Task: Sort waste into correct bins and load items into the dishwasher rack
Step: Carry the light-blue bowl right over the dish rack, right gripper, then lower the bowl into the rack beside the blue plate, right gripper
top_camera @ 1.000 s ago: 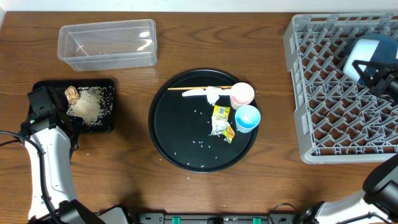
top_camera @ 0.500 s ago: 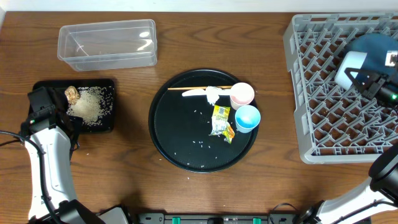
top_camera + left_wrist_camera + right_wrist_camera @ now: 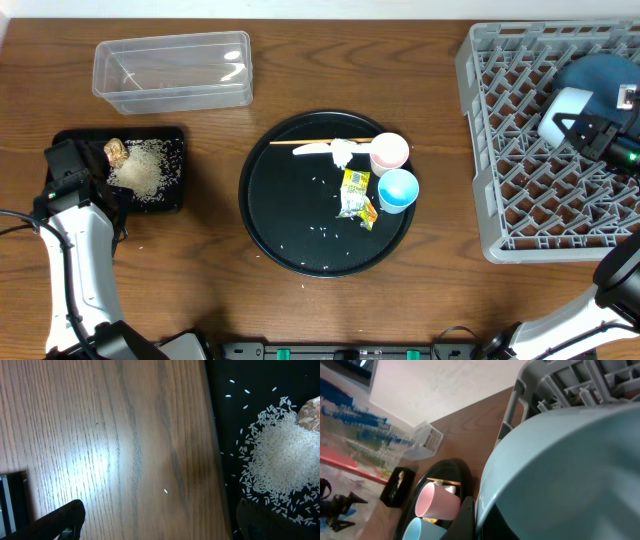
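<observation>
Your right gripper (image 3: 578,130) is pinching the pale-blue bowl (image 3: 566,104) inside the dishwasher rack (image 3: 520,190), beside the dark-blue bowl (image 3: 600,72). Your left gripper (image 3: 160,527) is hovering, jaws spread wide, over the table (image 3: 100,435) beside the black tray (image 3: 225,435) holding rice (image 3: 280,460).

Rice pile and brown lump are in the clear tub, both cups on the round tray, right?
No. Overhead shows the rice pile and lump in the black tray, not the clear tub. The pink cup and blue cup are on the round tray.
</observation>
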